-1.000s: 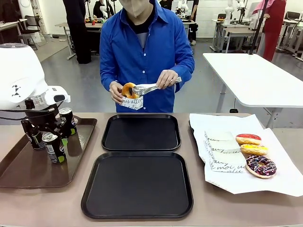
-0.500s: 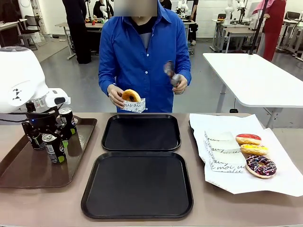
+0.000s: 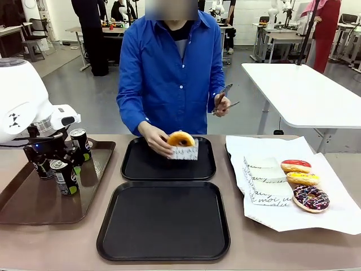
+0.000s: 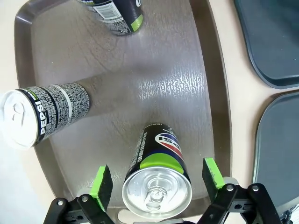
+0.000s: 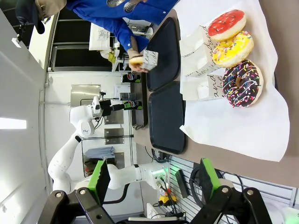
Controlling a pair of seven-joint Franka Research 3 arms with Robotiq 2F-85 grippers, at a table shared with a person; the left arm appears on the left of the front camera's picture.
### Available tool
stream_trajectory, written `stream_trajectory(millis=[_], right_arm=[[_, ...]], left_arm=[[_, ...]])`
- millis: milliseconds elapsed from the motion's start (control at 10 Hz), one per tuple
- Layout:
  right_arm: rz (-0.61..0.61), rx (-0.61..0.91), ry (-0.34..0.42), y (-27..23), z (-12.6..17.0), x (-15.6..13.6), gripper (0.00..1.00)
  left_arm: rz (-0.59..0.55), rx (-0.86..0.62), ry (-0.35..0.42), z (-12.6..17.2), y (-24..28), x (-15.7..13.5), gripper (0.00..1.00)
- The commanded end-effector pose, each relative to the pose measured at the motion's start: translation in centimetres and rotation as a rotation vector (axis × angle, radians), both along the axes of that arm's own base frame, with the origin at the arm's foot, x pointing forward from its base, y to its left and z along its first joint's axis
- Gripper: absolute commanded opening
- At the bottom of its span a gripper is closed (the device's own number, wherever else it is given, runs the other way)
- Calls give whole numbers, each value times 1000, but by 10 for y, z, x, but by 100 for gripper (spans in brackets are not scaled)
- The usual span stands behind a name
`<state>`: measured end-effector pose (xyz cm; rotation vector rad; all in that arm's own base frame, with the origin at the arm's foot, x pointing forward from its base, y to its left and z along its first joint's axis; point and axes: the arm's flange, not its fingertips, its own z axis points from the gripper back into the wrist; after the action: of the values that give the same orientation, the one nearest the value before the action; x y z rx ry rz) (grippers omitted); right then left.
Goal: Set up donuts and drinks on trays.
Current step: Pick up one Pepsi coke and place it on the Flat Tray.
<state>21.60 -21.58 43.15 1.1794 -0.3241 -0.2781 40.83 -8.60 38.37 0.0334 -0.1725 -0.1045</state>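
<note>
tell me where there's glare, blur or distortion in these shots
left wrist view: pale glare streaks on the brown tray, wide lens splays the cans outward; right wrist view: rolled sideways, donuts sharp; front view: even light, soft shadows beside the cans.

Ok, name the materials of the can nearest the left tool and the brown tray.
Can: metal, likely aluminium, by its shiny silver top and pull tab; glossy printed wall. Brown tray: probably plastic, pebbled texture with soft sheen.
</note>
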Motion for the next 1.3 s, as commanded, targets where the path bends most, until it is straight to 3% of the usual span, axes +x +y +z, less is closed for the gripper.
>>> stream_trajectory(millis=[0, 100, 200, 300, 400, 500, 900, 1200], right_arm=[[4, 14, -11, -1, 0, -2, 100], [4, 14, -11, -1, 0, -2, 100], [4, 14, -11, -1, 0, -2, 100], [4, 14, -11, -1, 0, -2, 100], [4, 14, -11, -1, 0, -2, 100], [4, 14, -11, -1, 0, -2, 100], [4, 14, -11, -1, 0, -2, 100], [4, 14, -11, -1, 0, -2, 100]], left_arm=[[28, 32, 2, -5, 3, -2, 100], [7, 24, -13, -3, 4, -1, 42], [6, 22, -14, -2, 5, -2, 42], [4, 20, -17, -1, 5, -2, 0], [5, 16, -23, -1, 5, -3, 37], [3, 10, -33, -1, 6, -3, 0], [-7, 3, -22, -4, 7, -1, 1], [-26, 48, -16, 20, 5, -12, 0]])
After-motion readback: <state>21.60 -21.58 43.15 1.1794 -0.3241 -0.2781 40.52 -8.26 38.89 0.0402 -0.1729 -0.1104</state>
